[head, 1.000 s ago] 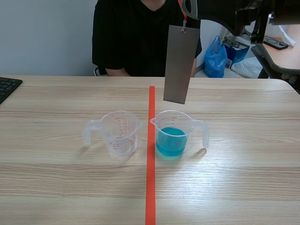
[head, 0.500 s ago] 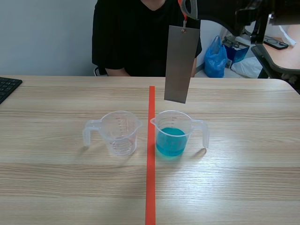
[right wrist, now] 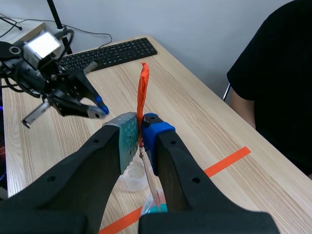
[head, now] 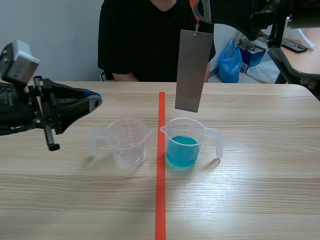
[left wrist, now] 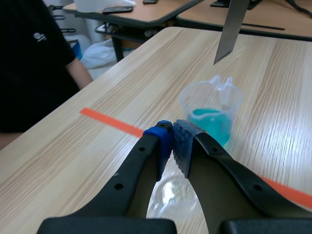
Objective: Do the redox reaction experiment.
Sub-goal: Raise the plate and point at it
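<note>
Overhead, the right gripper (right wrist: 140,129) pinches an orange tag (right wrist: 142,92), from which a grey metal strip (head: 193,70) hangs nearly upright, its lower end above and clear of the cup of blue liquid (head: 184,142). The left gripper (head: 92,101), clenched on nothing, hovers beside the empty cup (head: 129,141), whose printed scale is too small to read.

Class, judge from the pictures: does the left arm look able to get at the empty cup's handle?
Probably yes. The left gripper hovers near the empty cup, whose handle faces it with nothing between; its shut fingers would need opening first.
</note>
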Controlling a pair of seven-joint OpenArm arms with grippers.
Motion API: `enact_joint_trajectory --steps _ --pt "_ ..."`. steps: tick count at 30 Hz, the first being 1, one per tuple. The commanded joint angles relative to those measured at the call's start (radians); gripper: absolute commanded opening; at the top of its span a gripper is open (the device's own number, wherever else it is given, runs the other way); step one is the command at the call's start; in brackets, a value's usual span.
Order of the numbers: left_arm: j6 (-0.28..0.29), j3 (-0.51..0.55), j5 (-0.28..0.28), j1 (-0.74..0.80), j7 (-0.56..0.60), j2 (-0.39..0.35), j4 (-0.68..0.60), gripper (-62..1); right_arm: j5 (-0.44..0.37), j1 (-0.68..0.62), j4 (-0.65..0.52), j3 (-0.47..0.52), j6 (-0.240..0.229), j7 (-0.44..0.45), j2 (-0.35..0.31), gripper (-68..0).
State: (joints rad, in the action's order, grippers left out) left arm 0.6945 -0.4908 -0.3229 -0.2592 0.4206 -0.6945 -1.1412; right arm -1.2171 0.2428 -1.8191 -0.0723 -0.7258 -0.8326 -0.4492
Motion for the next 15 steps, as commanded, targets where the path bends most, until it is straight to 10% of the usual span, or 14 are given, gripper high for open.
enact_joint_trajectory --steps 1,15 --pt "0.002 -0.005 -0.018 -0.027 -0.010 0.019 -0.012 -56.9 -0.020 0.017 -0.017 0.002 0.000 0.018 -0.013 -66.0" --pt "0.002 -0.093 -0.033 -0.106 -0.177 0.170 -0.010 -56.9 -0.020 0.017 -0.017 0.002 0.000 0.016 -0.013 -66.0"
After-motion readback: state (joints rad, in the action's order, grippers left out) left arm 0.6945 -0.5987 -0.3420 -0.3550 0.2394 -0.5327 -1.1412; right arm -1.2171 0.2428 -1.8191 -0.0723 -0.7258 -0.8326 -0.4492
